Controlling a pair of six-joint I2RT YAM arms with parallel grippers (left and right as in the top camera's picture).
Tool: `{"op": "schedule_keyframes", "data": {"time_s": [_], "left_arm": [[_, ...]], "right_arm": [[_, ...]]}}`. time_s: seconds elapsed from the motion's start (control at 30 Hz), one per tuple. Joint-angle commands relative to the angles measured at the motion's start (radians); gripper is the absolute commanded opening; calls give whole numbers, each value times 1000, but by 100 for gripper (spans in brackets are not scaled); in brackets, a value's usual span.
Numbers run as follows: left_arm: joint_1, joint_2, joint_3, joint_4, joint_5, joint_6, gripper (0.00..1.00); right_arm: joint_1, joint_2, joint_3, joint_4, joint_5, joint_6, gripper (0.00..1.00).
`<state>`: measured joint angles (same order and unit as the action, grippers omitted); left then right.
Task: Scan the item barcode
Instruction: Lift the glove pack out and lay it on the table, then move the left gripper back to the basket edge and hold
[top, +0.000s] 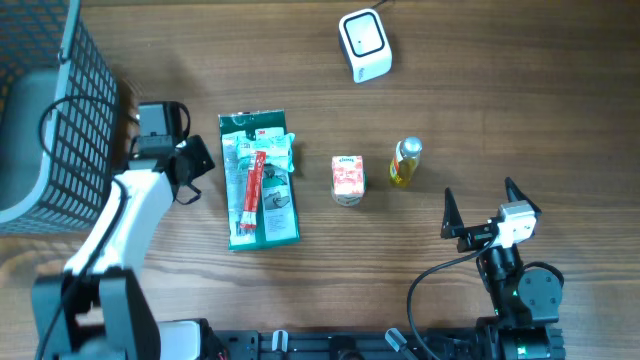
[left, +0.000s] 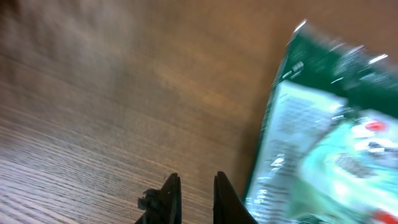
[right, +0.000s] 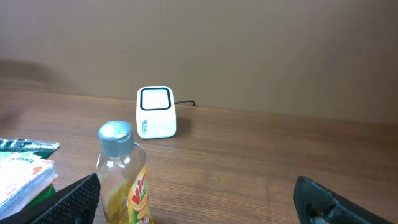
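Three things lie in a row on the tabletop (top: 500, 90): a flat green packet (top: 258, 180), a little carton (top: 347, 180) and a small bottle (top: 404, 163). The white scanner (top: 364, 44) sits at the far edge, well apart from them, with its dark window tilted up so a barcode can be shown to it. My left gripper (top: 200, 170) is just beside the packet's left edge, low over the wood, pinched almost shut with nothing between its fingers. I think the packet is the thing to scan, and thin closed fingers could slip under its flat edge. My right gripper (top: 479, 190) is spread wide and empty, near the bottle, out of the way. Nothing is lifted yet.
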<state>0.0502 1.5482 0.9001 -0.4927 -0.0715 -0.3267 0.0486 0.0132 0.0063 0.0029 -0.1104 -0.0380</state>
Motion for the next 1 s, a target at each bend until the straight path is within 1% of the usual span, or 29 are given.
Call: {"op": "schedule_keyframes", "data": {"time_s": [0.0,0.03,0.13,0.3,0.43,0.5,0.6,0.7,0.73,0.8,0.87,0.97], "left_arm": [[-32,109,-16,19,-23,70,11],[-43,143,-16,39,-6,93,11],[-71,219,-16,108,108,160,11],[-80,220,-13,145,119,167,11],[-80,210,-12,154,203,246,15],[-80,210,-12,164,202,246,16],[-81,210,-11,167,222,295,17],[-81,209,-11,165,219,298,17],[-81,207,-7,164,208,297,17],[-80,184,12,147,142,296,14],[-80,116,62,87,34,296,14],[-76,10,124,67,-107,284,20]], "right_arm": [[-8,-8,-1,3,10,14,100],[-8,-8,-1,3,10,14,100],[-8,-8,-1,3,10,14,100],[-8,-8,-1,3,10,14,100],[-8,-8,-1,3,10,14,100],[-8,-8,-1,3,10,14,100],[-8,-8,-1,3,10,14,100],[-8,-8,-1,3,10,14,100],[-8,-8,-1,3,10,14,100],[-8,-8,-1,3,9,14,100],[-8,-8,-1,3,10,14,100],[-8,-8,-1,3,9,14,100]]}}
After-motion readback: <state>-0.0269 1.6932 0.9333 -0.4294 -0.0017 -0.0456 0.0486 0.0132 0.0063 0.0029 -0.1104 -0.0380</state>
